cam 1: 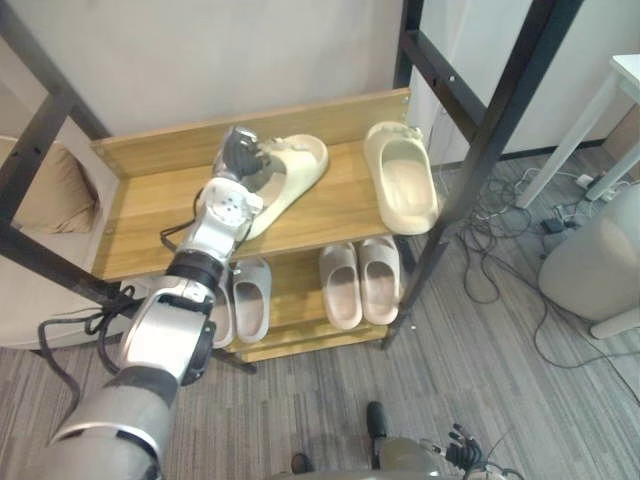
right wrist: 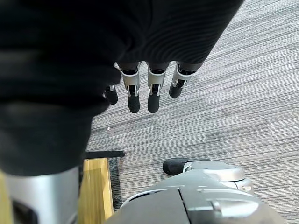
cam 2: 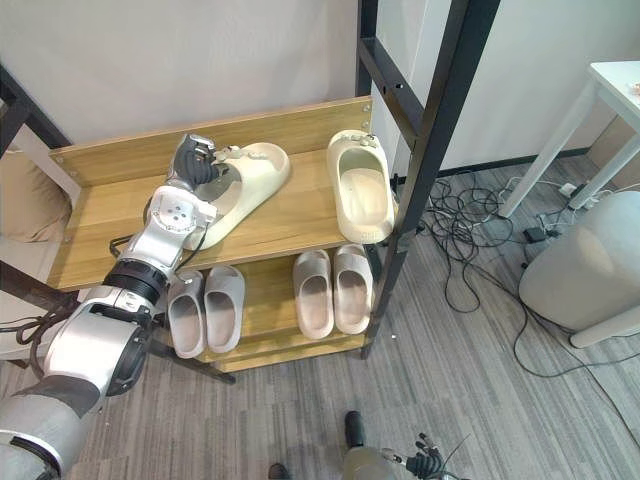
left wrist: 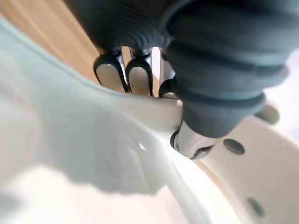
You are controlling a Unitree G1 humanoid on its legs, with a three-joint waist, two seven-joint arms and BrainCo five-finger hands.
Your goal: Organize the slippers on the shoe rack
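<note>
On the wooden upper shelf [cam 1: 330,215] of the shoe rack, a cream slipper [cam 1: 295,165] lies slanted. My left hand [cam 1: 238,155] is shut on its strap. In the left wrist view the fingers [left wrist: 138,77] curl over the slipper's [left wrist: 70,154] edge and the thumb [left wrist: 191,142] presses the other side. A second cream slipper [cam 1: 403,180] lies straight at the shelf's right end. My right hand [right wrist: 149,88] hangs open over the floor, holding nothing.
The lower shelf holds a grey pair [cam 1: 250,300] and a pale pink pair [cam 1: 360,282]. Black frame posts [cam 1: 480,150] flank the rack. Cables [cam 1: 500,210], a white table leg [cam 1: 590,110] and a grey rounded object [cam 1: 600,260] stand to the right. A cushion [cam 1: 50,190] lies at left.
</note>
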